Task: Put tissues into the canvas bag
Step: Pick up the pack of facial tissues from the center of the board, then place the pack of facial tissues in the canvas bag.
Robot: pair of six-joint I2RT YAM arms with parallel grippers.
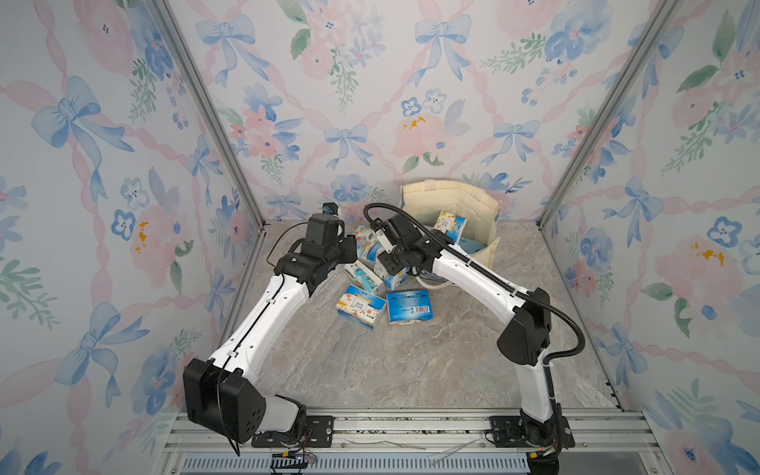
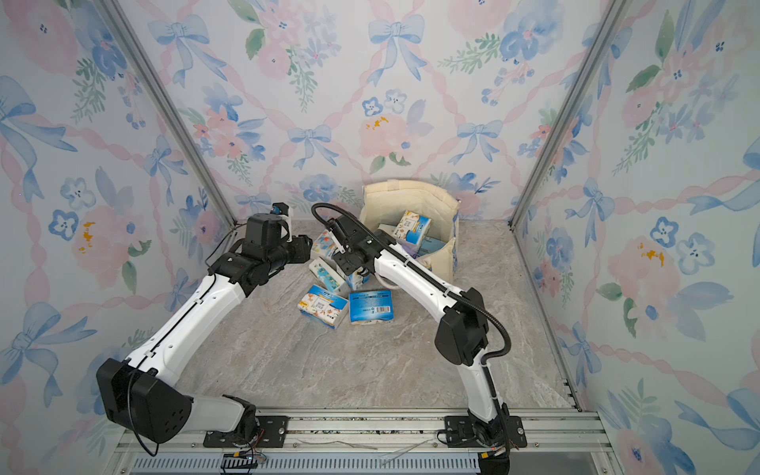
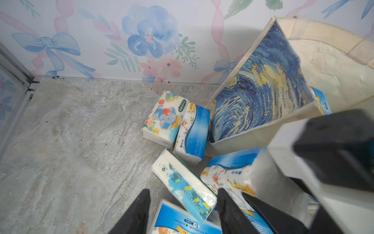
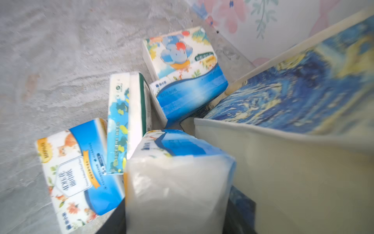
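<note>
Canvas bag (image 3: 261,97) cream, with blue-yellow swirls; tissues (image 3: 165,119) blue-white, cartoon prints; worktop (image 3: 70,141) grey marbled; walls (image 1: 411,103) pastel floral

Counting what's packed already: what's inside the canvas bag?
Inside the canvas bag, both top views show a few tissue packs: an orange-and-blue print on top, blue and lavender wrappers beneath. The right arm covers the near corner, so no exact count.

1. The right gripper (image 4: 176,204) clasps a white-ended tissue pack (image 4: 178,174), with dark fingers (image 4: 113,218) against its two sides.
2. Just beside it stands the canvas bag (image 4: 293,172), with a cream wall and a blue-and-yellow swirled side.
3. On the marble tabletop (image 4: 50,60) lie a flat floral pack (image 4: 77,172) and an on-edge pack (image 4: 123,121).
4. An elephant pack (image 4: 182,56) touches a blue pack (image 4: 190,95), which rests against the bag.
</note>
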